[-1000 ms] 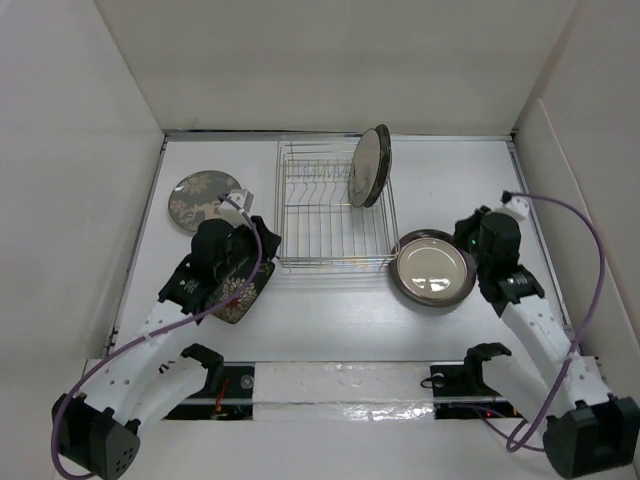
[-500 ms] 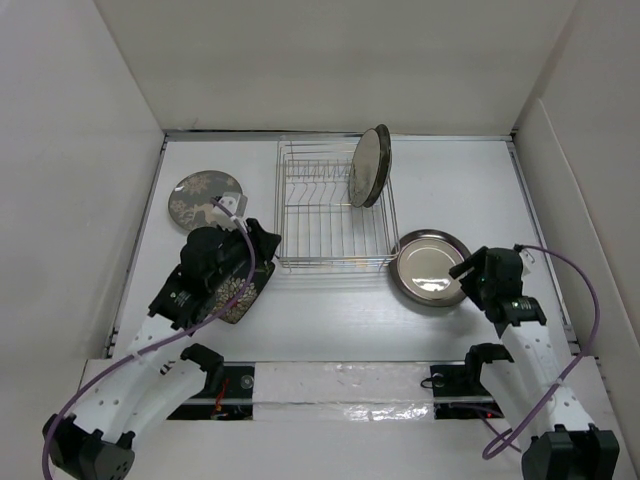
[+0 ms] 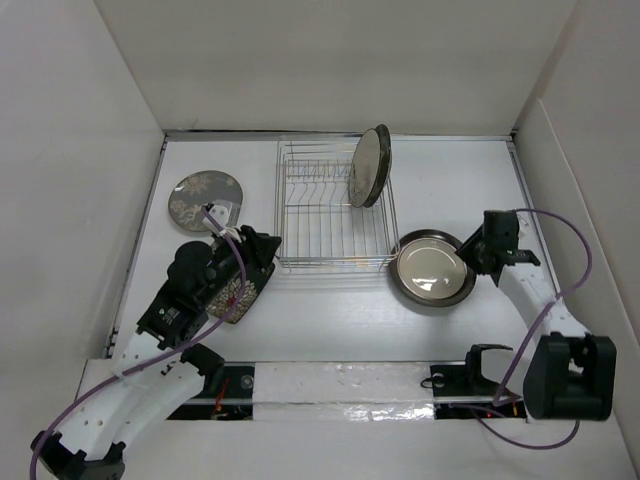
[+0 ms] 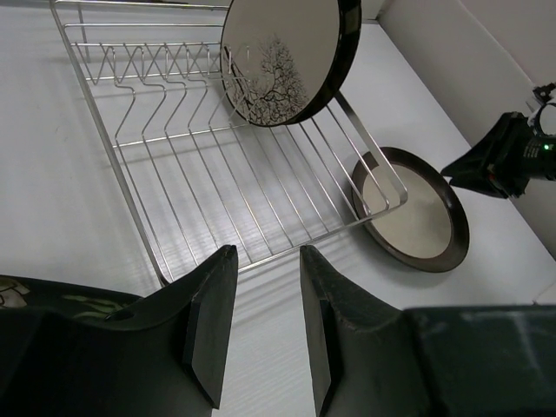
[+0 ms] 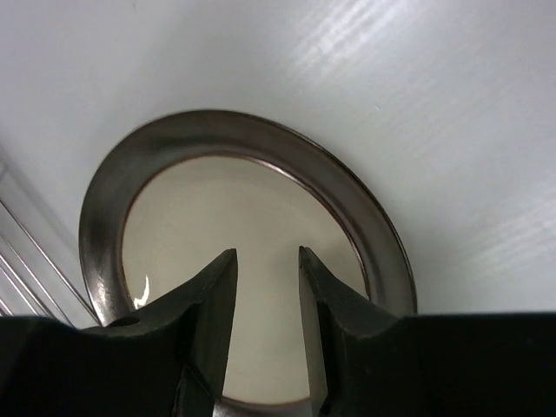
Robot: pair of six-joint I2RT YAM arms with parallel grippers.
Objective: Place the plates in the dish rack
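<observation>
At the far left, the grey floral plate (image 3: 206, 198) lies flat on the table (image 3: 330, 320), towards the back. Just nearer than it, my left fingers (image 4: 213, 330) hang over the far corner of the black square plate (image 3: 238, 295), which rests flat on the table beside the rack's left front corner. These fingers are spread by a narrow gap, with nothing between them. I cannot tell whether they touch the black plate.

The dish rack (image 3: 320, 262) sits in the middle of the table, its row of prongs running across the back half. One round plate with a cream centre (image 4: 282, 56), a dark rim and a bare-tree drawing stands in the rack at its far right end, tilted rather than upright. The other slots show only wire.

To the right, just off the rack's front right corner, the brown-rimmed plate (image 5: 243, 252) lies flat on the table. My right fingers (image 5: 213, 304) are at its right edge, pointing in over the cream centre. They too are parted by a small gap and grip nothing. Whether their tips touch the plate I cannot tell.
</observation>
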